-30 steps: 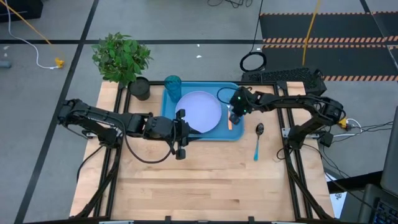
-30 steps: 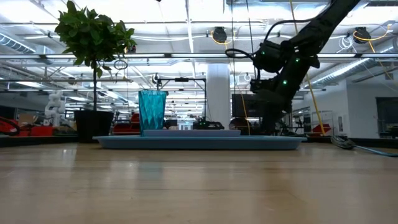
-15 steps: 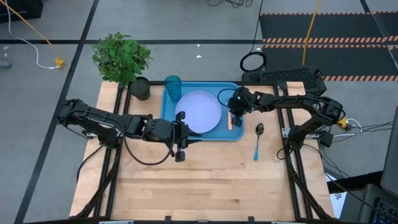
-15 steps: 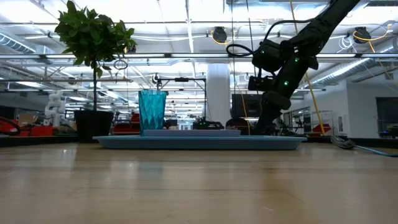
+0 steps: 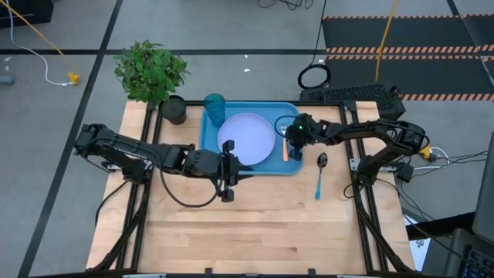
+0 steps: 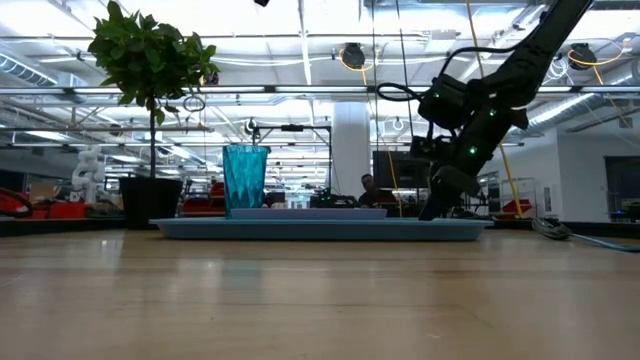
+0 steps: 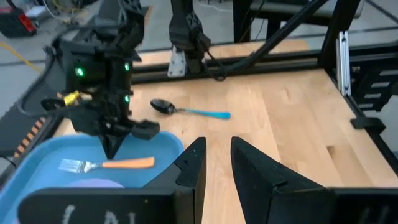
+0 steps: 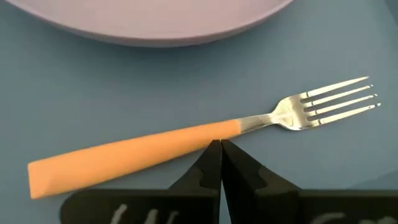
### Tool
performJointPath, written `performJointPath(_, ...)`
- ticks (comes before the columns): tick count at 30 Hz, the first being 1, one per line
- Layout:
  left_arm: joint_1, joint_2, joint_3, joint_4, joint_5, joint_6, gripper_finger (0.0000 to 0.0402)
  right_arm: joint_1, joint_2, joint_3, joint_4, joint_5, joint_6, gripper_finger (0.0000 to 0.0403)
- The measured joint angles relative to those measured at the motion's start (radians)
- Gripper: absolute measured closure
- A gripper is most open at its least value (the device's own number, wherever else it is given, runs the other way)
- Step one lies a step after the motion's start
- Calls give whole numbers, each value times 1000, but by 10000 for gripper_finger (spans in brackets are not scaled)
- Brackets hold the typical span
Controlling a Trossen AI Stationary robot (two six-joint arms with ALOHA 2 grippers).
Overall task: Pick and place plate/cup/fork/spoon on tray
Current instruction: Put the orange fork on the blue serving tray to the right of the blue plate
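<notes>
Right fingers (image 8: 220,163) pinched together just over fork (image 8: 186,143) in tray (image 5: 207,140) beside plate (image 5: 248,138); left fingers (image 7: 215,163) spread, empty; spoon (image 5: 319,175) on bench (image 5: 255,216).

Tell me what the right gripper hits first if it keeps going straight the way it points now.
Probably the fork, or the floor of the tray beside it. The right gripper points down with its fingertips together at the edge of the orange handle, which lies flat beside the plate. Whether they already touch is unclear.

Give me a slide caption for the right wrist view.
Right gripper, fingers shut, just above the fork lying on the tray.
</notes>
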Motion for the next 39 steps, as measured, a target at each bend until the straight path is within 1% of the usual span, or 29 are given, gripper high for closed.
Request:
performJointPath(3, 2, 0, 0, 30, 0, 16, 325, 2, 0, -8, 17, -1, 7, 403)
performJointPath(9, 2, 0, 0, 45, 0, 24, 325, 29, 0, -46, 115, -1, 29, 403)
performJointPath(20, 2, 0, 0, 54, 0, 38, 325, 61, 0, -51, 123, 6, 64, 403)
performJointPath(30, 2, -1, 0, 86, 0, 58, 325, 72, 99, -46, 216, 7, 69, 403)
performJointPath(39, 2, -1, 0, 86, 0, 68, 325, 72, 106, -48, 236, 3, 53, 403)
